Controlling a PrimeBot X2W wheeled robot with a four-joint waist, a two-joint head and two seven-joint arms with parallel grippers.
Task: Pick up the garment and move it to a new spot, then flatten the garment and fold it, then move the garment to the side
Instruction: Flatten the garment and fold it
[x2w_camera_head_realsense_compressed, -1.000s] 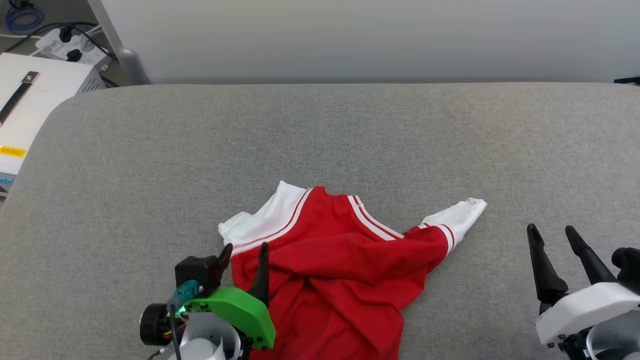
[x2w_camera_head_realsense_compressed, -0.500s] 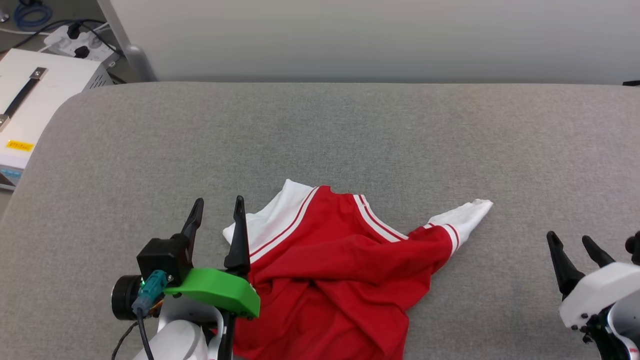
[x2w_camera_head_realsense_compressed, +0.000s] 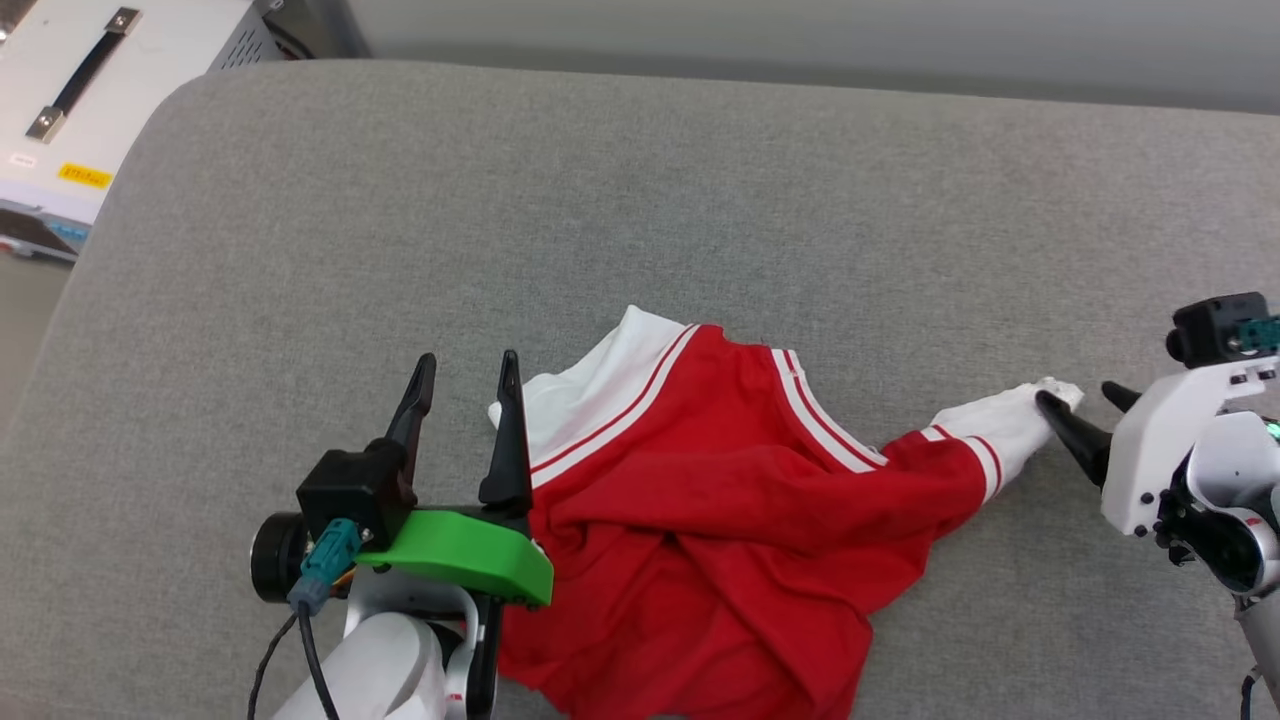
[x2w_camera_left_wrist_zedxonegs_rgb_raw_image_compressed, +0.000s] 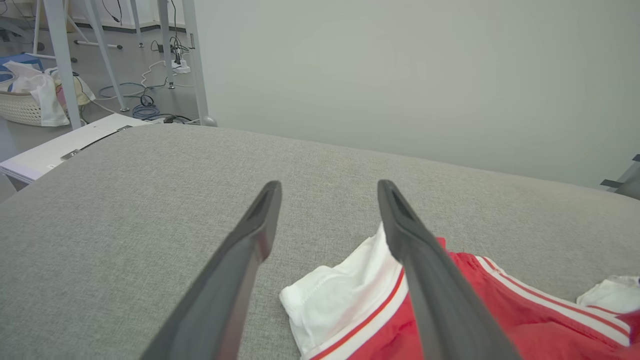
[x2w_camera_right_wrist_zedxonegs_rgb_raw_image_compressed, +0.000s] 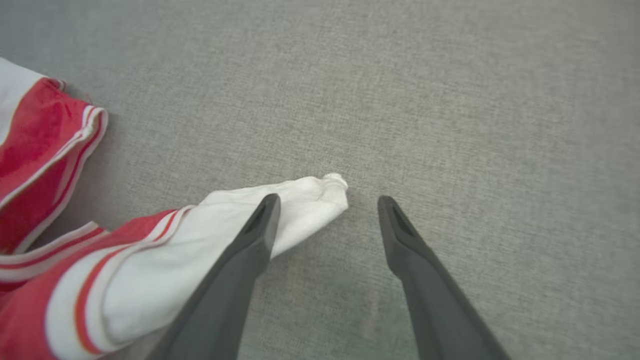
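Note:
The garment lies crumpled on the grey padded surface, red body bunched, no lettering showing. One white sleeve points left and one right. My left gripper is open beside the left sleeve. In the left wrist view its right finger crosses over the garment's white sleeve, and the left gripper holds nothing. My right gripper is open at the right sleeve's tip. In the right wrist view the right gripper has one finger over the garment's white sleeve and the other over bare fabric.
A white box with a black handle stands off the surface's rounded far-left corner. A pale wall runs behind the surface. In the left wrist view metal legs, cables and a basket are on the floor beyond.
The head camera has tilted down and shifted. My left gripper moved off the red body to the left sleeve's edge. My right gripper swung in from the right to the right sleeve's tip.

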